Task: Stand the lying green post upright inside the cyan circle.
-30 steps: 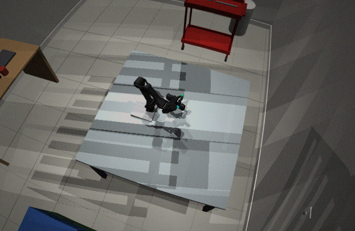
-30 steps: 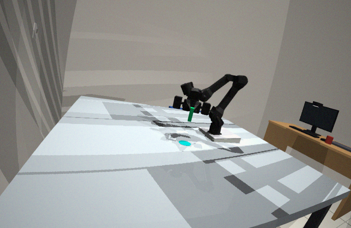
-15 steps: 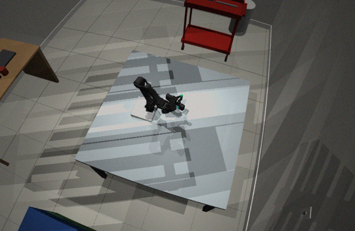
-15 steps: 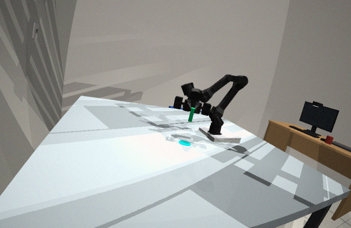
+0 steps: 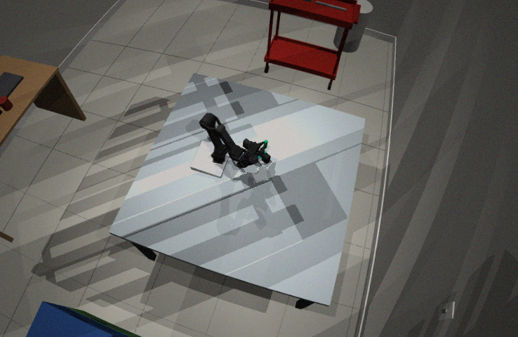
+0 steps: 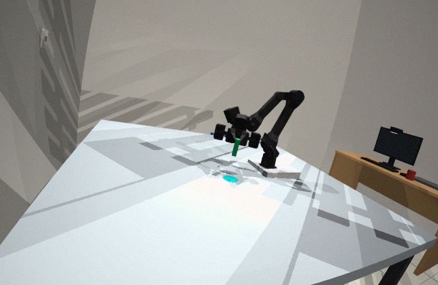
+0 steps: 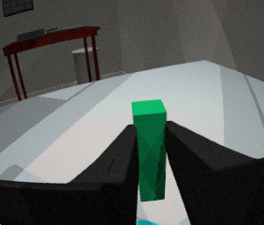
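The green post (image 5: 265, 142) (image 6: 235, 148) (image 7: 152, 155) is held in the air, near upright with a slight lean in the exterior view. My gripper (image 6: 237, 139) (image 7: 149, 130) is shut on its upper part, one black finger on each side. The post's lower end hangs free above the table. The cyan circle (image 6: 230, 179) (image 7: 146, 223) lies flat on the table, below the post in the exterior view. Only its edge shows at the bottom of the wrist view, and the arm mostly hides it in the top view.
The arm's pale base plate (image 5: 206, 167) (image 6: 282, 174) stands on the table (image 5: 180, 238) (image 6: 192, 248). Striped shadows cross the table top. A red cart (image 5: 301, 55) (image 7: 52, 41) and a wooden desk (image 5: 36, 75) (image 6: 347, 161) stand away from it.
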Controlling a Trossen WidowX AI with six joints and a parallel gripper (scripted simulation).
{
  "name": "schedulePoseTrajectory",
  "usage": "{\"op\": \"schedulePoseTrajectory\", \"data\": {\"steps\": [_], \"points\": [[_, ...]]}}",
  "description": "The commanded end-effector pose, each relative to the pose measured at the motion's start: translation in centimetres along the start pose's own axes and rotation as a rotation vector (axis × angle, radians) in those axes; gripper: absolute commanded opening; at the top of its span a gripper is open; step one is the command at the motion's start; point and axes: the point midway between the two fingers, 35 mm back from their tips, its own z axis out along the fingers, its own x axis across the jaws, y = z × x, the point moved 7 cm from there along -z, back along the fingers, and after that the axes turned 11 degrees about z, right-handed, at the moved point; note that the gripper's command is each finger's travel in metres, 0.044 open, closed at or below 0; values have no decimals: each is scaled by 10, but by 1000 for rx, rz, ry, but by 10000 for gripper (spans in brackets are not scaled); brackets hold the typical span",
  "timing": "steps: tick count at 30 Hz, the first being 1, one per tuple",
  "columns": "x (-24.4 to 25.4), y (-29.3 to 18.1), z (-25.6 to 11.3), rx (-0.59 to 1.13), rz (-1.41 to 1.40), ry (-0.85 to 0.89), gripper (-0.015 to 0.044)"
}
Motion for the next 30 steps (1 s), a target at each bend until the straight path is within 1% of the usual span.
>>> {"op": "schedulePoseTrajectory", "data": {"steps": [1,30], "points": [[-1,-10,1,-1,11,6,23],[-5,-67,5,0,14,6,23]]}}
